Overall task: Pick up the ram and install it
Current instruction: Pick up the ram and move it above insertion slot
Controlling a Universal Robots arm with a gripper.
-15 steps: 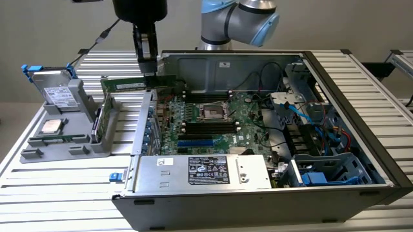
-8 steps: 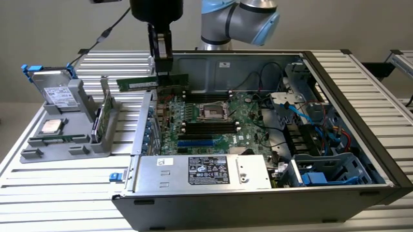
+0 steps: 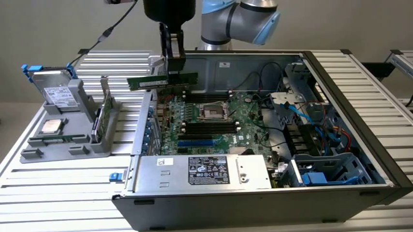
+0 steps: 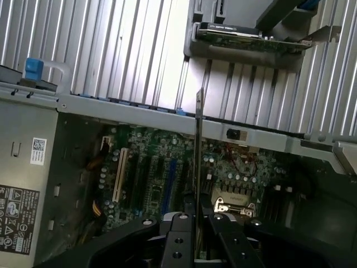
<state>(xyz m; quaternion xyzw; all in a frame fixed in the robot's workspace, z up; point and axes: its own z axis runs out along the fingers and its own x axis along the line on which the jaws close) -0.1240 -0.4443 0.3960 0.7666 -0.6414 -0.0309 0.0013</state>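
The ram [image 3: 162, 81], a narrow green stick with a pale label, hangs level in the air over the back left corner of the open computer case. My gripper [image 3: 174, 73] comes down from above and is shut on its right half. The wrist view shows the ram [image 4: 198, 145] edge-on as a thin line rising from between my fingers [image 4: 179, 223]. Below it lies the green motherboard [image 3: 223, 121] with its long black slots [image 3: 208, 96] behind the CPU socket [image 3: 213, 112]. The stick is clear of the board and touches no slot.
A grey parts holder [image 3: 36, 153] at the exterior view's left carries a hard drive [image 3: 58, 94], a CPU [image 3: 50, 126] and a green card with a metal bracket [image 3: 102, 118]. The power supply [image 3: 200, 171] fills the case's front. Cables [image 3: 310, 116] and drive bays crowd its right side.
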